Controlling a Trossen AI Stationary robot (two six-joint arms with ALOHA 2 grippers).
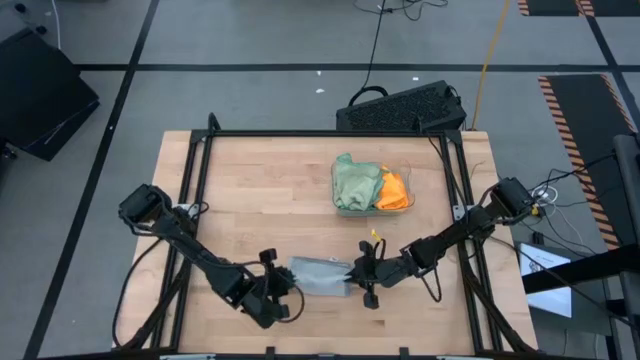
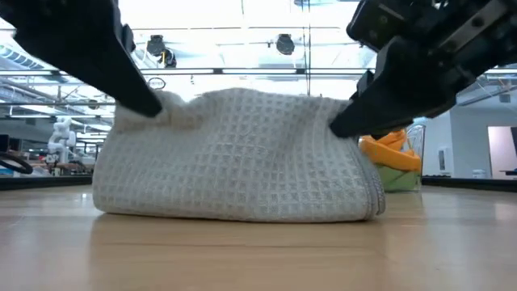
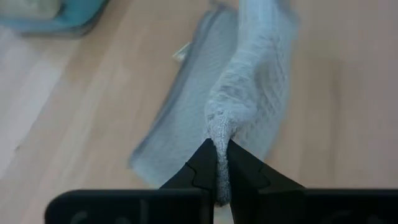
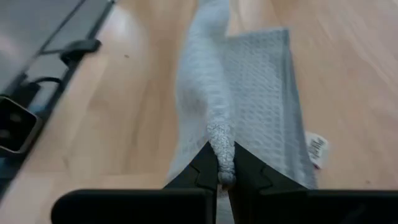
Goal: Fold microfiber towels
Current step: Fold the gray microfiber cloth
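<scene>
Grey towel long axis left-right, pinched by left end effector, right end effector

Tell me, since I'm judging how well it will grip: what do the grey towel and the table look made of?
The grey towel, pinched by the left gripper and right gripper, looks like soft waffle-weave cloth, probably microfiber: a grid of small square pockets, matte, draping limply. The table looks like pale wood, with visible plank lines and a smooth, faintly glossy finish.

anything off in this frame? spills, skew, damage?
Nothing stands out. Left gripper and right gripper each pinch an end of the grey towel, lifted mid-fold near the table's front edge. Green and orange towels sit in the clear tray.
</scene>
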